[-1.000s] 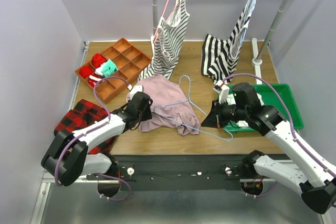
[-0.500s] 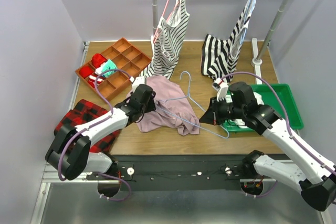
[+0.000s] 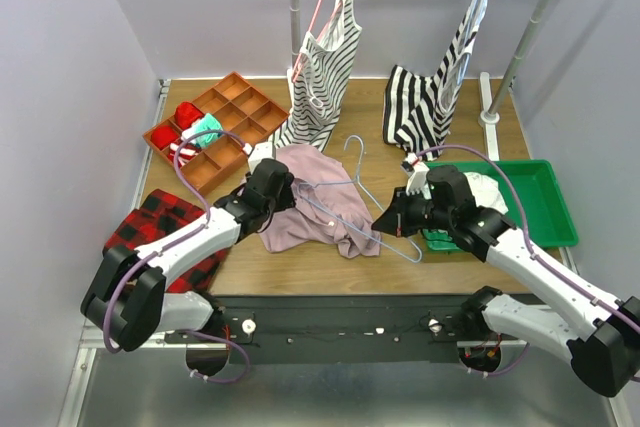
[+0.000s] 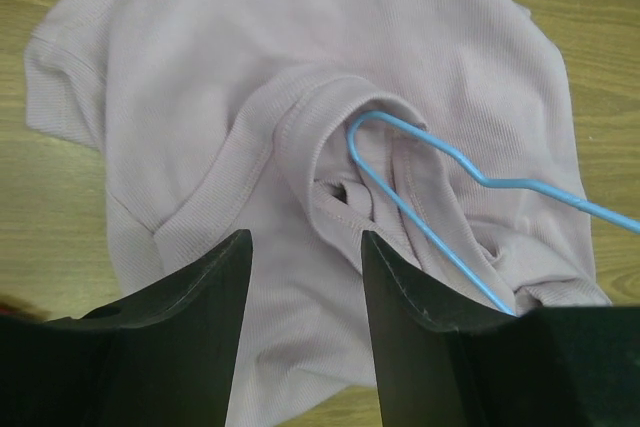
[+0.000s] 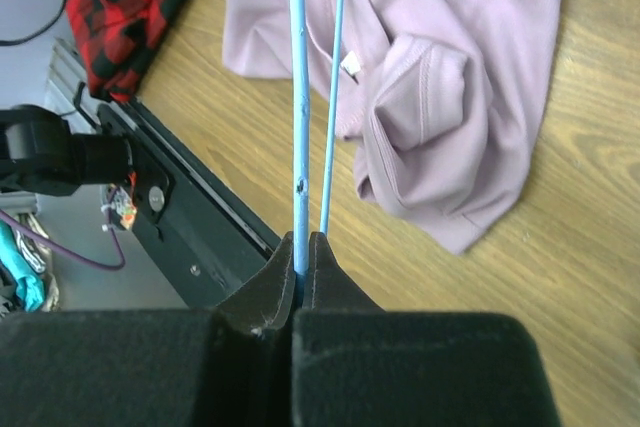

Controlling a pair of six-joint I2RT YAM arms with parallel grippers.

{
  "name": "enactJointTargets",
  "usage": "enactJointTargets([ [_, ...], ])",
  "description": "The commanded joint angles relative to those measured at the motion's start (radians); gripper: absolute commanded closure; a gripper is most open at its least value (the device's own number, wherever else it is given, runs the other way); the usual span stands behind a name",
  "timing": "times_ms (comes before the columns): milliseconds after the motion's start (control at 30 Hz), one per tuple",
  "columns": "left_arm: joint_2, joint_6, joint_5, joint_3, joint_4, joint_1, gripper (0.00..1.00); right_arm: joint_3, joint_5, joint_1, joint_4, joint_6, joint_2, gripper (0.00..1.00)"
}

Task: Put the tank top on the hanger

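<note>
My right end effector [image 5: 303,247] is clamped on the hanger [image 5: 297,97] while my left end effector [image 4: 303,242] hangs open over the tank top [image 4: 200,67].

Left gripper: the left gripper [image 4: 305,247] slides off the cloth's left edge and up over the dusty mauve-pink sleeveless tank top [image 3: 318,197].
Right gripper: the right gripper [image 5: 300,243] pulls leftward, off the green plastic tray [image 3: 545,209], nearing the top.
Hanger: the thin pale blue wire hanger [image 5: 298,97] swings along; its near corner comes in left.
Tank top: the near-right hem bunches up under the wire.
</note>
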State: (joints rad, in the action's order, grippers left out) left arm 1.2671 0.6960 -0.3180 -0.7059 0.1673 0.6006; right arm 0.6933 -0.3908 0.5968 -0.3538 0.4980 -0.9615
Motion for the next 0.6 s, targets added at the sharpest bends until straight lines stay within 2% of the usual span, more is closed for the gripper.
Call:
enactJointTargets([
  [0,0.001,-0.013,-0.081,0.013,0.011,-0.025,0.44,-0.034,-0.037,0.009,0.128,0.027,0.004,0.99],
  [133,0.061,-0.023,-0.058,-0.023,-0.047,-0.033,0.44,-0.035,-0.037,0.012,0.134,0.025,0.001,0.99],
  [400,0.201,-0.044,-0.070,-0.121,-0.060,-0.032,0.48,-0.054,-0.037,0.012,0.148,0.025,-0.005,0.99],
  [467,0.213,-0.038,-0.082,-0.122,-0.063,-0.032,0.51,-0.057,-0.039,0.015,0.154,0.024,-0.009,0.99],
  [567,0.212,-0.042,-0.101,-0.113,-0.077,-0.032,0.67,-0.066,-0.040,0.015,0.170,0.024,-0.017,0.99],
])
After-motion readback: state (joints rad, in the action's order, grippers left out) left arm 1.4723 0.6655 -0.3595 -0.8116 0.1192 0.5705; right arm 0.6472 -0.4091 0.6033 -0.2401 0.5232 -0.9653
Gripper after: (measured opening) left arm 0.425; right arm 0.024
